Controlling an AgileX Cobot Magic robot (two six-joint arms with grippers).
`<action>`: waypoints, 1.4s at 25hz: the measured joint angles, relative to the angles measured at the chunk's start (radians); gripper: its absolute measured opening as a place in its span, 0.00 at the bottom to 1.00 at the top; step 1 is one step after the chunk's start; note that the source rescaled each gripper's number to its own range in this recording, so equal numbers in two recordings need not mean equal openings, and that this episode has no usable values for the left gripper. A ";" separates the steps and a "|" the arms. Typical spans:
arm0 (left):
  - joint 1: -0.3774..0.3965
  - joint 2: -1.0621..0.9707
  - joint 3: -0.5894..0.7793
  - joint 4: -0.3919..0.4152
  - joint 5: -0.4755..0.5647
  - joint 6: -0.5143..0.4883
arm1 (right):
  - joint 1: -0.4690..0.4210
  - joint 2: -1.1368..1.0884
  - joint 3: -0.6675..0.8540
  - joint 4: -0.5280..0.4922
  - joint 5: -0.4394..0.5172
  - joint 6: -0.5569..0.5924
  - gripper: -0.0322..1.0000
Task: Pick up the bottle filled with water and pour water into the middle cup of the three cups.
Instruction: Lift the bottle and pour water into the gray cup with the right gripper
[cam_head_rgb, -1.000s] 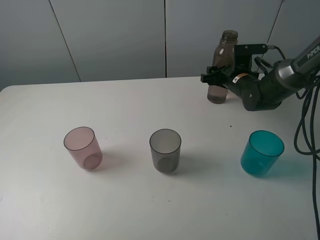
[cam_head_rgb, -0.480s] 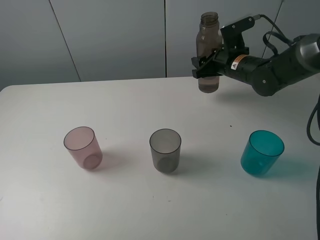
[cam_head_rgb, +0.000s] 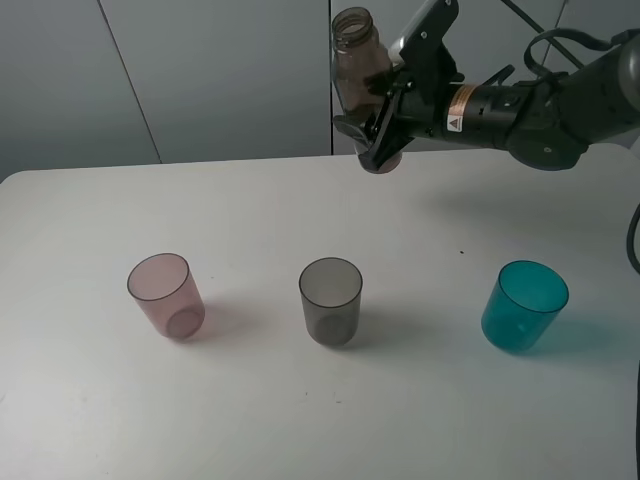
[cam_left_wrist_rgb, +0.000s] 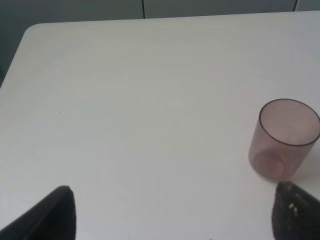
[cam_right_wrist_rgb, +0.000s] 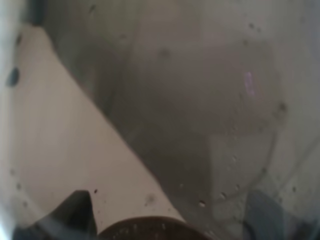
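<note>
The smoky brown-grey bottle (cam_head_rgb: 358, 62), capless, hangs high above the back of the table, leaning a little left at its neck. My right gripper (cam_head_rgb: 380, 128) is shut on its lower body. In the right wrist view the bottle's translucent wall (cam_right_wrist_rgb: 200, 125) fills the picture. On the table stand the three cups in a row: pink (cam_head_rgb: 167, 295) on the left, the middle cup (cam_head_rgb: 331, 300) in smoky grey, teal (cam_head_rgb: 524, 305) on the right. The bottle is behind and slightly right of the middle cup. My left gripper (cam_left_wrist_rgb: 175, 220) is open, with the pink cup (cam_left_wrist_rgb: 285, 140) ahead of one fingertip.
The white table (cam_head_rgb: 250, 200) carries only the cups. Its back edge meets a grey panelled wall. Black cables (cam_head_rgb: 632, 240) hang along the right side beside the right arm.
My right arm has lifted the bottle off the table at the back right and carried it up and to the left, and it now leans slightly. The cups have not moved.
</note>
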 joint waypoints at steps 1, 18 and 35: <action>0.000 0.000 0.000 0.000 0.000 0.000 | 0.005 0.000 0.000 -0.025 -0.001 -0.016 0.03; 0.000 0.000 0.000 0.000 0.000 0.000 | 0.023 -0.002 0.117 -0.092 -0.053 -0.483 0.03; 0.000 0.000 0.000 0.000 0.000 0.000 | 0.023 -0.002 0.161 0.043 -0.048 -0.924 0.03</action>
